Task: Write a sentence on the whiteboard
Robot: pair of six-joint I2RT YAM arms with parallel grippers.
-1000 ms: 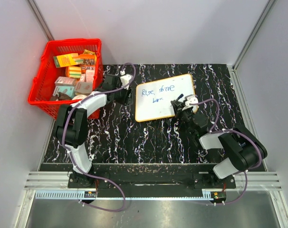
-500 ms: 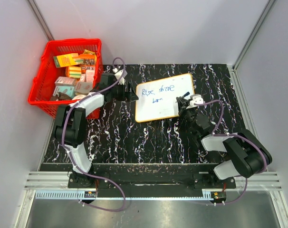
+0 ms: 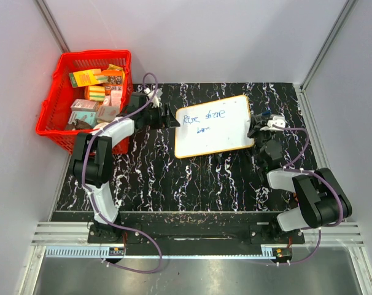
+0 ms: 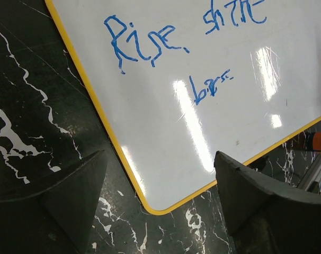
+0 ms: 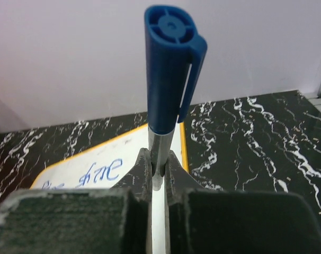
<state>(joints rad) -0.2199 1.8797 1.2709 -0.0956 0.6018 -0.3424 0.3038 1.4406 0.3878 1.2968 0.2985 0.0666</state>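
Right claw [image 5: 158,169], clamped on the upright blue marker [image 5: 168,79], hangs beside the right edge of the whiteboard [image 3: 213,132] on the desk [image 3: 192,178], while left claw [image 4: 158,177] gapes empty at its left edge; sentence [image 3: 201,118] judged unfinished, next needing the tip lowered onto line two.

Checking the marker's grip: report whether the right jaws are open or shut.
Shut on the marker: the right wrist view shows them pinching its barrel.

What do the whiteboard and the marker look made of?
The whiteboard looks like a glossy coated panel, given the streaky glare, with a yellow rim, probably plastic. The marker has a smooth moulded blue plastic cap with clip.
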